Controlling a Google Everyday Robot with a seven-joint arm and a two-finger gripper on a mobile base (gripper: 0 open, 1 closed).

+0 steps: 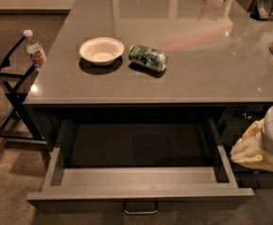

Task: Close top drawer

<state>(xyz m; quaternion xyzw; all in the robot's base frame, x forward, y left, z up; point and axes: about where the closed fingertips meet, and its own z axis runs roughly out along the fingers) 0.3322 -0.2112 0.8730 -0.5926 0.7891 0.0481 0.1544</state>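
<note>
The top drawer (140, 192) is pulled far out below the grey counter, wide and shallow. It has lighter grey inner walls and a small metal bar handle (140, 208) centred on its dark front. Nothing shows inside it. My gripper (246, 150), cream-coloured on a white arm, hangs at the right edge of the view. It is just outside the drawer's right side wall, level with the drawer and apart from the handle.
On the grey counter top (206, 64) stand a white bowl (101, 50) and a green can (147, 57) lying on its side. A water bottle (34, 49) stands by a black frame (9, 86) at left. A dark container (263, 3) is at back right.
</note>
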